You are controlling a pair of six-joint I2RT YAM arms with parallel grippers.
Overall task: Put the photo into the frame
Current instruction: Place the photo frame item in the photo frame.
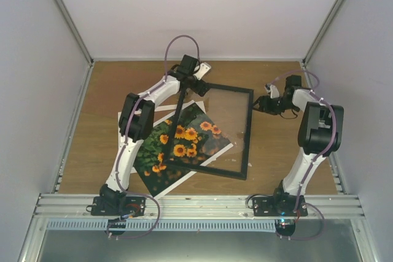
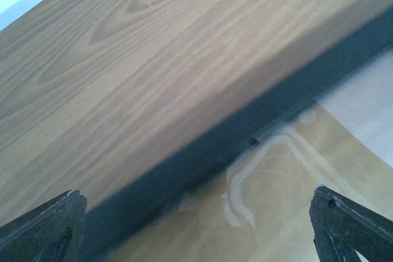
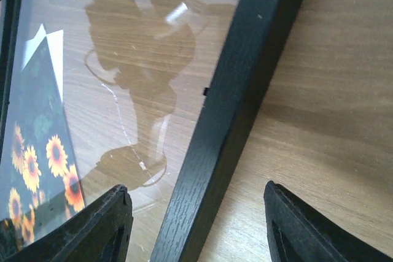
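The two arms are fixed at the near edge of the brown wood desk (image 1: 276,157). The frame (image 1: 209,170) lies flat in the middle of the desk, turned a bit crooked. It is thin and black with a clear pane (image 1: 230,127) in it.

The photo (image 1: 153,154) of orange flowers lies on the desk on the near left side of the frame. It is not inside the frame. The frame's near left corner rests on top of it, so some flowers show through the pane. A white sheet (image 1: 166,110) sticks out from under the photo on the far side.

The right pincer (image 1: 265,104) is at the frame's right bar, near the far end. In the right wrist view the right pincer (image 3: 196,191) is open. One finger (image 3: 92,231) hangs over the pane and the other over the bare desk (image 3: 331,90), with the black bar of the frame (image 3: 227,102) between them. The photo (image 3: 37,151) shows at the left, under the pane.

The left pincer (image 1: 201,84) is at the frame's far left corner. In the left wrist view the left pincer (image 2: 196,197) is wide open and holds nothing. The frame (image 2: 245,127) runs as a dark bar between its fingers (image 2: 43,225), with the desk (image 2: 123,59) beyond it.
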